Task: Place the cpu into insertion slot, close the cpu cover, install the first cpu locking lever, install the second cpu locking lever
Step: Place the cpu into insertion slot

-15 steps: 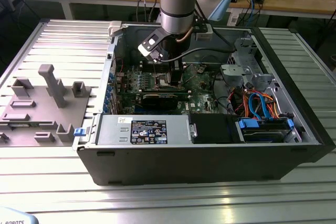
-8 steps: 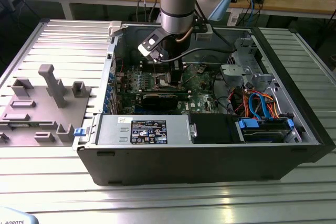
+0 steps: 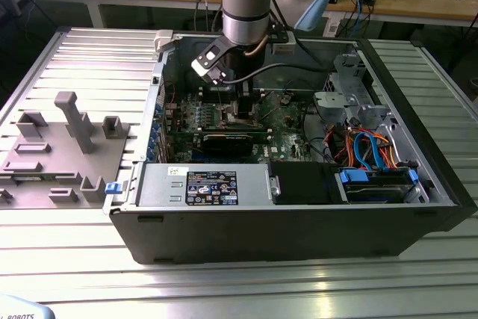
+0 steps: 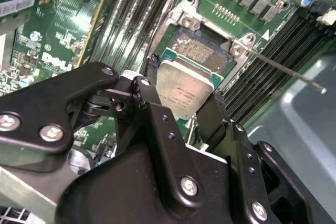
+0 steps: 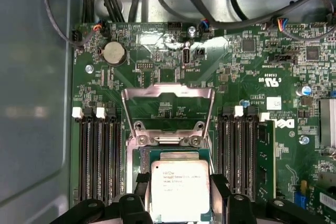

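Open computer case with a robot arm reaching down into it. The gripper (image 4: 182, 93) is narrowed onto the cpu (image 5: 180, 191), with one black finger (image 4: 211, 115) pressed against each of two opposite edges. That leaves the chip's silver top and its underside free. Gripping by the edges seems meant to keep the contact face untouched and the chip flat for lowering.

The cpu hangs over the near part of the insertion slot (image 4: 202, 51), whose dark centre is partly uncovered beyond the chip. It looks raised and a little offset, not seated, though the angle makes it hard to tell whether a corner touches the rim.

Just past the slot, the cpu cover (image 5: 168, 89) stands swung up on its hinge. Its square window shows the board behind it, so the way down is open. A thin locking lever (image 4: 289, 72) juts out sideways from the socket corner, released so the cover can stand open.

Rows of memory slots (image 5: 97, 156) flank the socket on either side, all set on the green motherboard (image 5: 252, 77).

In the exterior view, the gripper sits at about eleven o'clock from the middle of the computer case (image 3: 299, 222). A labelled power supply (image 3: 209, 184) lies at six o'clock from the gripper. A grey fixture block (image 3: 67, 147) rests outside the case at nine o'clock.
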